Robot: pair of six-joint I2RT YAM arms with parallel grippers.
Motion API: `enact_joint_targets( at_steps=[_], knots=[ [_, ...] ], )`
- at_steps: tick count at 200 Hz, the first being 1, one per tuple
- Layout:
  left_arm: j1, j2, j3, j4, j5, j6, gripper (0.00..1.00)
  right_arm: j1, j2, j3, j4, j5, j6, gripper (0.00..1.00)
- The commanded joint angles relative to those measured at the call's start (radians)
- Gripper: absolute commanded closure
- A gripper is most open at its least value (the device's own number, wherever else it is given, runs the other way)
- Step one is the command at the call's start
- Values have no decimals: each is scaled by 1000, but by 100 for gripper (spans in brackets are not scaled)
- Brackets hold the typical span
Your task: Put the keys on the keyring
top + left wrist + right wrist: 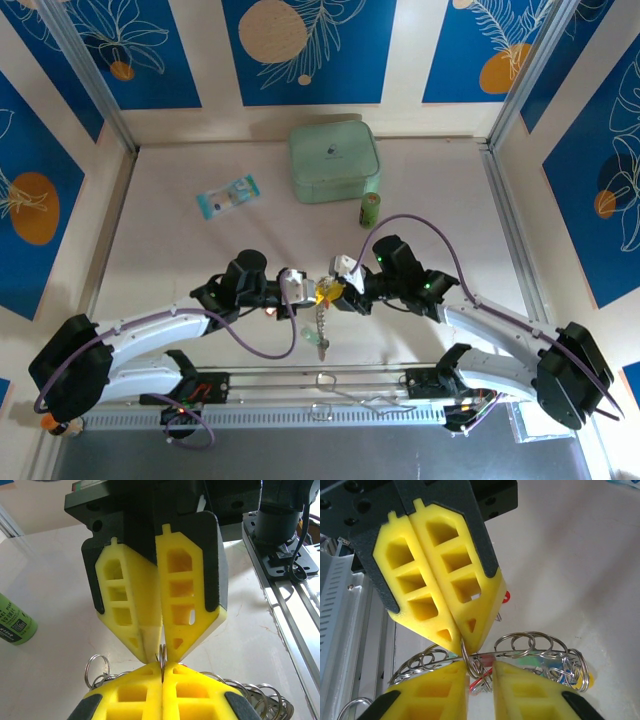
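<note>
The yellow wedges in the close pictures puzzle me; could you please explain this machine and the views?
They are the fingers of two robot arms at a table. The overhead view shows both; each close view comes from a wrist camera, own fingers at the bottom. The left gripper is shut on the keyring, with coloured keys among its loops. The right gripper has ring loops between slightly parted jaws. Farther back lie a mint case, a green bottle and a packet.

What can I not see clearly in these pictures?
- Keys: right wrist view, mostly hidden behind the keyring coils; count unclear.
- Right gripper: same view, jaws cut off by bottom edge; grip on keyring unclear.
- Green bottle label: left wrist view, cut by left edge, too small.
</note>
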Motion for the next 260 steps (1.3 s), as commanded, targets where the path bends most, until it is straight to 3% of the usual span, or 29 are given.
enact_joint_targets(
  at_steps=[1,38,86,109,159,235,260],
  knots=[
    [-4,-12,-7,53,29,-14,100,1,4,0,27,-37,9,85],
    [-5,-9,-4,52,8,-12,100,1,-1,2,17,-49,1,100],
    [-5,-13,33,-68,-20,63,88,9,-4,82,-150,-5,-90,100],
    [-4,-22,55,-142,-37,99,89,22,12,136,-243,23,-141,100],
    [-4,-41,48,-129,-33,91,89,60,49,214,-301,65,-179,100],
    [-4,-35,48,-125,-5,74,90,116,94,281,-320,157,-231,100],
    [-5,-32,48,-122,6,69,96,122,96,279,-293,162,-227,100]
  ],
)
